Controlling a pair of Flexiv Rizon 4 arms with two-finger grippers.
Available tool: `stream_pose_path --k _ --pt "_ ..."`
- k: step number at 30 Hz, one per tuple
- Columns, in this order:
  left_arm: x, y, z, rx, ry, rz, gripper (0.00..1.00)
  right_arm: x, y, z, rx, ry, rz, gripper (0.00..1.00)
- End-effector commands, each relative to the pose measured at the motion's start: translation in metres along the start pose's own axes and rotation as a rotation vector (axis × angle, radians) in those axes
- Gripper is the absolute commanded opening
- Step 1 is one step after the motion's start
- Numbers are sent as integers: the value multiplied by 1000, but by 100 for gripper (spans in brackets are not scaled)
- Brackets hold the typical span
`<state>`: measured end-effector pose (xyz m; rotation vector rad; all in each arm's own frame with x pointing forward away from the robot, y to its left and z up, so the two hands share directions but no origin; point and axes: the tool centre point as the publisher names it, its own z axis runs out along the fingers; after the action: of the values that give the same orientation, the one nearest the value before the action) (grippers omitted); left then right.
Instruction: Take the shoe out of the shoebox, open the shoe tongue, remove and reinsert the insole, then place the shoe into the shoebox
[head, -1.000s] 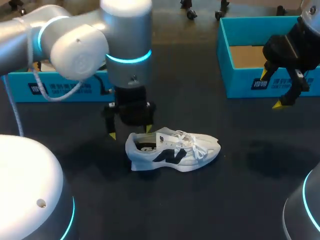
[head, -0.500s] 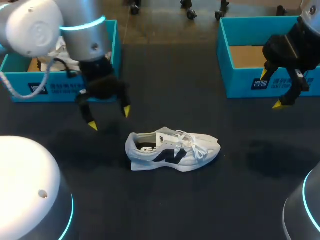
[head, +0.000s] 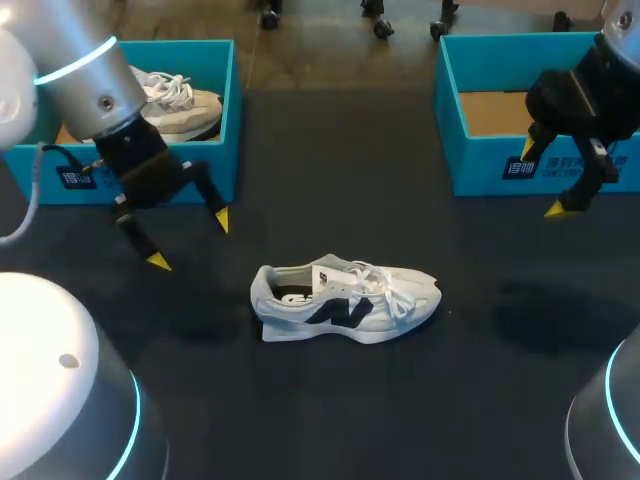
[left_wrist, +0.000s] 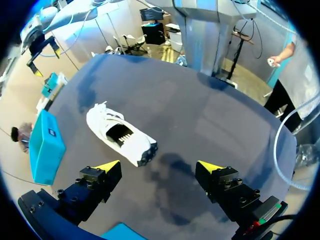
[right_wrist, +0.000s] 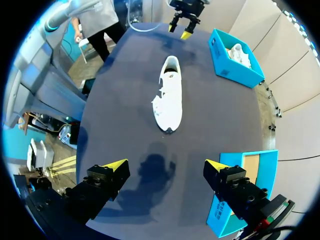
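Tabletop, dark and matte, carries the white shoe near its middle, and everything else is placed from that shoe.

From the left of the shoe comes the left arm, a grey limb with a glowing blue ring. The right arm comes in from the far right, beyond the toe.

Beyond the shoe's heel and well apart stands the left shoebox, blue, with a second shoe of pale colour lying inside. Beyond the toe, equally far off, stands the right shoebox, its brown floor showing.

The shoe itself rests on its sole on the bare table, outside both boxes, heel toward the left arm and toe toward the right. Its laces lie loose over the front, and a white tag stands at the tongue.

Left of the heel and apart from it hangs the left gripper, its yellow-tipped fingers spread wide with nothing between them. Far beyond the toe, over the right shoebox's front wall, hangs the right gripper, likewise spread and holding nothing.
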<state>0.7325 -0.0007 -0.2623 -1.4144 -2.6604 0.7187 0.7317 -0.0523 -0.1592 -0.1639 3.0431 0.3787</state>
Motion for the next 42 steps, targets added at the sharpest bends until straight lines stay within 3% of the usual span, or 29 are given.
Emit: stream_pose_path --k 1,16,20,24,32,42 --pt "6 -2 1 -7 -99 1 100 -1 1 1 2 2 0 100" --pt "6 -2 1 -7 -99 1 100 -1 1 1 2 2 0 100" --pt "11 25 -3 96 -140 -88 100 -1 1 1 2 2 0 100" --pt "19 37 -9 179 -160 -185 100 -1 1 1 2 2 0 100" --pt "34 60 -11 246 -235 -365 100 -1 1 1 2 2 0 100" --pt "61 64 -2 377 -320 -569 100 -1 1 1 2 2 0 100"
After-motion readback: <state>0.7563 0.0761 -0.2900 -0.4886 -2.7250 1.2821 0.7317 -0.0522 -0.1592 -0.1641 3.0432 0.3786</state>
